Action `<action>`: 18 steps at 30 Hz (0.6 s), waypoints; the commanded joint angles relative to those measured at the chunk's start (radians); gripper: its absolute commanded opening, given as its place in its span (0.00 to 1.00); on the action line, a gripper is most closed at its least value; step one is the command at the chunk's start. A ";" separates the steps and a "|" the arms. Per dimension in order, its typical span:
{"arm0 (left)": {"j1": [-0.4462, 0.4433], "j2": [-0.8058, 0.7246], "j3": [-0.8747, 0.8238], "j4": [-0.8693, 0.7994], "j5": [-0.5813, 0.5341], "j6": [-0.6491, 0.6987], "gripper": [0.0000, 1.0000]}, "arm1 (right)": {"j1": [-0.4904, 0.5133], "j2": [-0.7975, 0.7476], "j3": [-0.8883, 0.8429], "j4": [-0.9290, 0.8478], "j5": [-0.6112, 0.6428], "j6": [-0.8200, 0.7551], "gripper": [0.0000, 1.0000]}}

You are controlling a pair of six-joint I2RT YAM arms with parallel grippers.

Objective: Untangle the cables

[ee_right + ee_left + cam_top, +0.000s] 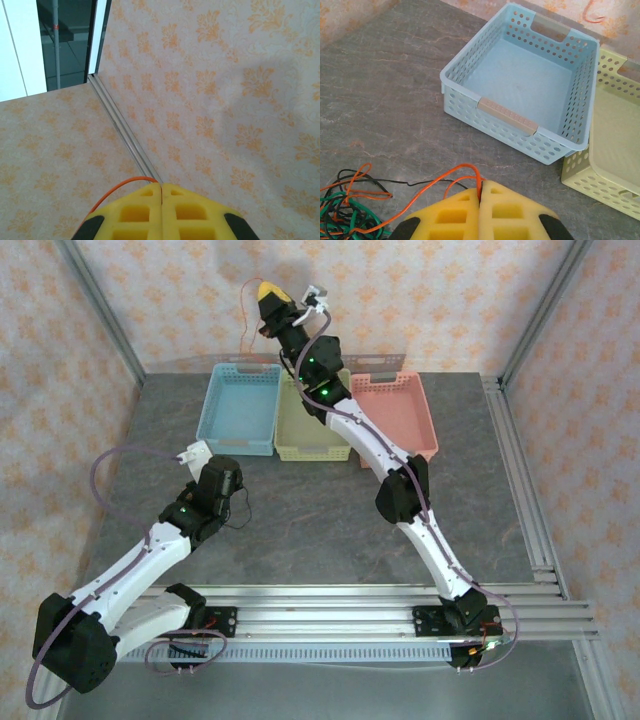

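Pinching an orange cable (421, 196) between pressed-together yellow fingers (455, 210), left claw (481, 186) sits low over the worktop (385, 100). Other cables (350, 207), orange, black and green, lie tangled on the worktop just left of it. Blue basket (520, 90) stands beyond, a green basket (615, 140) just beside it on the right, then a pink basket (395, 410). Right claw (161, 186), raised high by the patterned wall (225, 100), fingers likewise pressed together, pinches a hanging cable (243, 325), also orange.

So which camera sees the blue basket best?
The left wrist view: the blue basket is close and whole, its holes and tan handles clear. The top external view shows the blue basket small, beside the yellow basket.
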 commanded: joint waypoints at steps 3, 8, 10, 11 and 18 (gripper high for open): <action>0.006 -0.007 0.026 0.010 -0.004 0.017 0.00 | 0.001 0.053 -0.133 0.106 0.017 -0.040 0.00; 0.006 0.002 0.029 0.015 0.003 0.017 0.00 | 0.001 0.112 -0.247 0.105 -0.048 -0.047 0.00; 0.006 0.004 0.030 0.014 0.004 0.017 0.00 | 0.001 0.113 -0.312 0.122 -0.063 -0.035 0.00; 0.007 0.004 0.030 0.014 0.005 0.016 0.00 | 0.001 0.108 -0.341 0.126 -0.066 -0.036 0.00; 0.007 0.004 0.030 0.014 0.006 0.017 0.00 | 0.003 0.066 -0.440 0.092 -0.116 -0.071 0.00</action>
